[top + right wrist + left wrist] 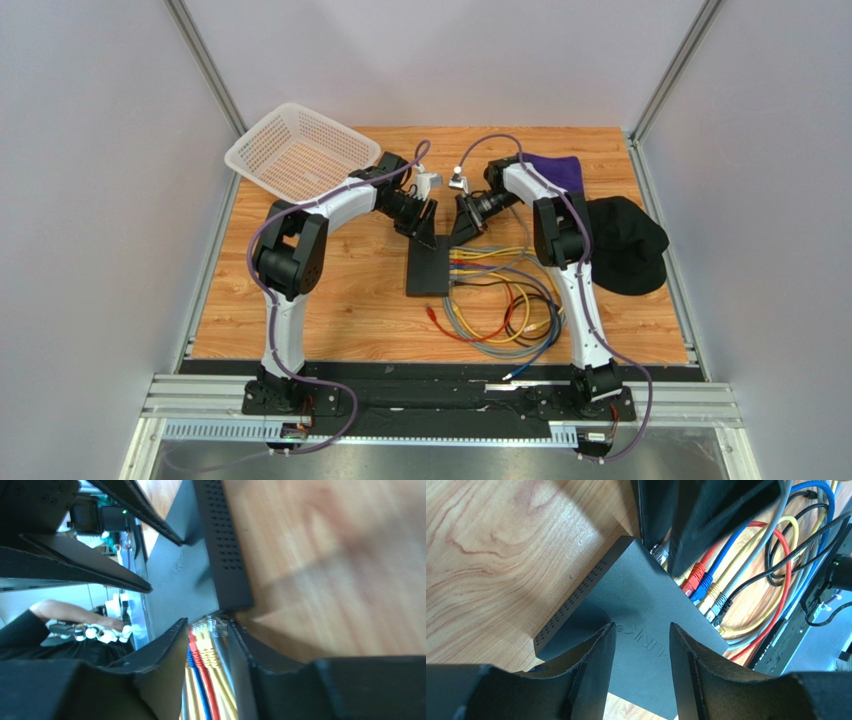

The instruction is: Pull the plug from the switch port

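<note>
The switch (428, 265) is a flat matte-black box lying in the middle of the table, with its sockets facing right. My left gripper (641, 630) hangs open just over the switch (636, 595) top; whether its tips touch the lid is unclear. A row of plugs sits in the ports: red (694, 575), blue, yellow and grey. At the far end port a clear plug (658, 552) on a grey cable lies between the fingers of my right gripper (207, 630). Those fingers stand apart, and the clear plug (218, 626) is close to the right-hand one, beside the switch (190, 575).
Coloured cables (500, 300) loop on the wood right of the switch. A white mesh basket (295, 150) sits at the back left. A purple cloth (555, 170) and a black cap (625, 240) lie at the right.
</note>
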Controlling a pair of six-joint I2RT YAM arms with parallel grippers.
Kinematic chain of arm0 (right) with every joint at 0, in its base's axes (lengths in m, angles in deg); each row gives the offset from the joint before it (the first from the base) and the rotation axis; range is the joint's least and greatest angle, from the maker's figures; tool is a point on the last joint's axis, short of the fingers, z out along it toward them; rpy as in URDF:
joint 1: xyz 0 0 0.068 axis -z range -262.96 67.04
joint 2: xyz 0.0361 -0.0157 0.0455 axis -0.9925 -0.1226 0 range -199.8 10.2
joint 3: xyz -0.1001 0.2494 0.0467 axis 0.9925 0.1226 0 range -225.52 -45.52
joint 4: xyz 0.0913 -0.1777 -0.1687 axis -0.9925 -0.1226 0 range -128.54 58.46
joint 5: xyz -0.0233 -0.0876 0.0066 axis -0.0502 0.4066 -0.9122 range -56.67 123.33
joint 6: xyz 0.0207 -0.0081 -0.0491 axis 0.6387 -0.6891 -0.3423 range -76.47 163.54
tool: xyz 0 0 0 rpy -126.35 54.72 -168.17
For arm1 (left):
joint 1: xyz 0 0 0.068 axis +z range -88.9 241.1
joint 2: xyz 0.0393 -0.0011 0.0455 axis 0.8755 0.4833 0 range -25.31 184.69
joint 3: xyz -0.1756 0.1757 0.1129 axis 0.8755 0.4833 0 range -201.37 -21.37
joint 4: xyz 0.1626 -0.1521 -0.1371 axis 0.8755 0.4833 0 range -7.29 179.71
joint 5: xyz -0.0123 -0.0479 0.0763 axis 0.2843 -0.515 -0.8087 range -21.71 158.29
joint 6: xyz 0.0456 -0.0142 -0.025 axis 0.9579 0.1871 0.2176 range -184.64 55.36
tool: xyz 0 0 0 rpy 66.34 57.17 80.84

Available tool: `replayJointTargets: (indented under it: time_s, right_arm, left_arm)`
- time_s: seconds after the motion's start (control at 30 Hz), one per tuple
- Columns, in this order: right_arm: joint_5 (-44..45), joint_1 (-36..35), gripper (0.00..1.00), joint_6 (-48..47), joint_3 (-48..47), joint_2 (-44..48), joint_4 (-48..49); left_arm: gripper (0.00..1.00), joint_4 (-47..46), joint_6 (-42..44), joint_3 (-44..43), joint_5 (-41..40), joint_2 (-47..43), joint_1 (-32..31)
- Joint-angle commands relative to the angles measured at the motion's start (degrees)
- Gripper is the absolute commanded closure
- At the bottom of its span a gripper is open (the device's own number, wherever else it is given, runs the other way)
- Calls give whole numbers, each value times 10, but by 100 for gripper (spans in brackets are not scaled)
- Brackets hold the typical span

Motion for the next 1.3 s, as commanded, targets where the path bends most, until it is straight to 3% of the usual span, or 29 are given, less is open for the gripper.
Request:
replayJointTargets:
  time_s: [0.0, 0.3, 0.53, 0.7, 1.0, 1.27]
  right_arm:
    - [-1, -15, 55, -46, -23, -20, -72]
    - [-9, -22, 73, -65, -34, -38, -101]
    - [-20, -17, 69, -70, -38, -43, -113]
    - [-33, -11, 85, -77, -50, -53, -127]
    - [-49, 2, 99, -80, -46, -54, -129]
    - [-7, 25, 100, -74, -27, -50, -151]
  left_arm:
    - [45, 21, 26, 11, -50, 39, -8]
    - [44, 21, 30, 4, -43, 44, -8]
    - [44, 21, 29, 5, -41, 43, -8]
    - [44, 21, 32, 5, -41, 44, -8]
    - [43, 24, 37, 3, -37, 46, -8]
    - [45, 27, 41, 0, -40, 46, -10]
